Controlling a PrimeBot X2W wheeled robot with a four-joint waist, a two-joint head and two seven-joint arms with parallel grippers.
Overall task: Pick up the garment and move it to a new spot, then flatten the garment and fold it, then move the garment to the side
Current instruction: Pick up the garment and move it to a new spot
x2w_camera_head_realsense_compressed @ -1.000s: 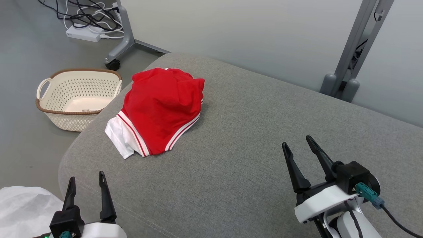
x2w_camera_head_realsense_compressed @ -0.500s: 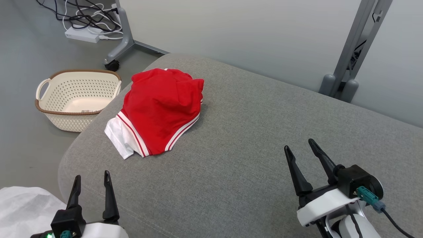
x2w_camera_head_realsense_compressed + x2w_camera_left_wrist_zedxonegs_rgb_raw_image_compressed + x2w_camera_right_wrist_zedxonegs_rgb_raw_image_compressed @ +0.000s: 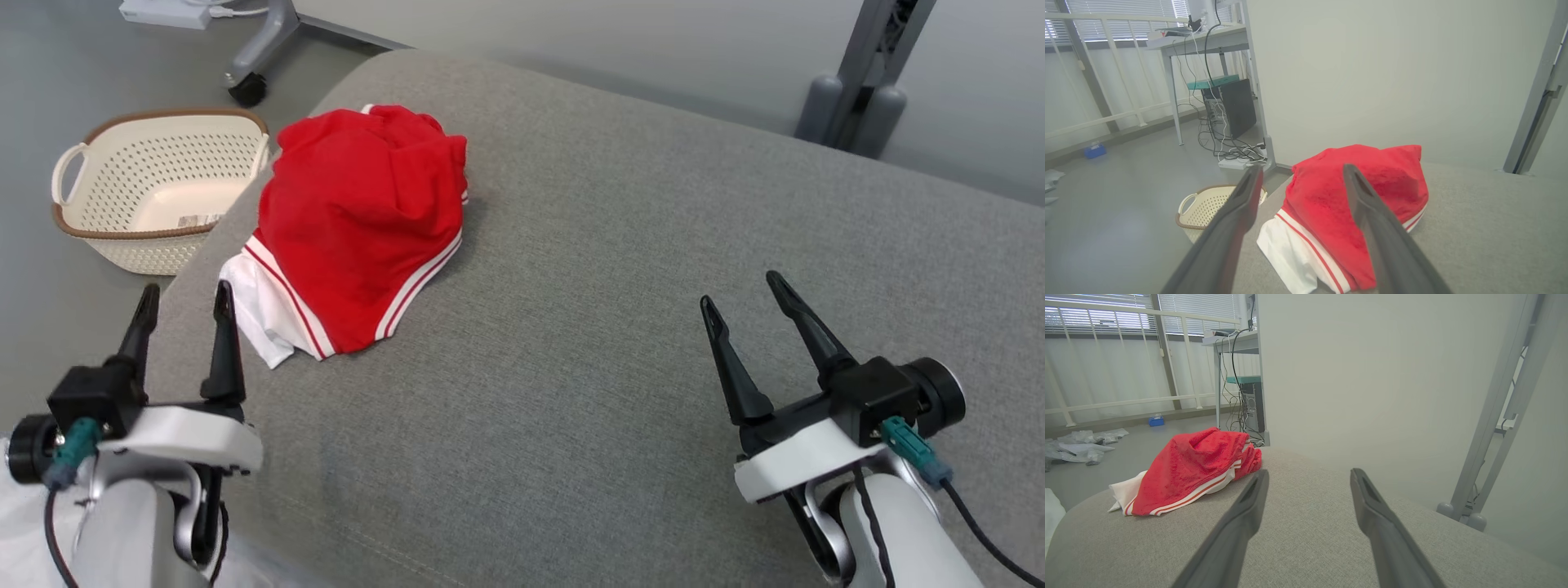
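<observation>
The garment (image 3: 359,229) is red with white stripes and a white part, lying bunched at the far left of the grey cushion (image 3: 620,343). It also appears in the left wrist view (image 3: 1392,192) and the right wrist view (image 3: 1188,473). My left gripper (image 3: 186,296) is open near the cushion's left edge, just short of the garment's white corner, with nothing between its fingers. Far to the right, my right gripper (image 3: 741,287) hovers open and empty over bare cushion. Both pairs of fingers point toward the garment's side of the room (image 3: 1300,171) (image 3: 1310,475).
A cream perforated basket (image 3: 90,237) stands on the floor left of the cushion, beside the garment. Beyond it are a wheeled grey stand (image 3: 253,57) and a power strip (image 3: 163,10). Grey posts (image 3: 853,90) rise behind the cushion at right.
The head camera has tilted down, shifting the whole scene up. My left arm has reached forward, while the right has barely moved; the left gripper now stands close to the garment's white corner. The garment has not moved.
</observation>
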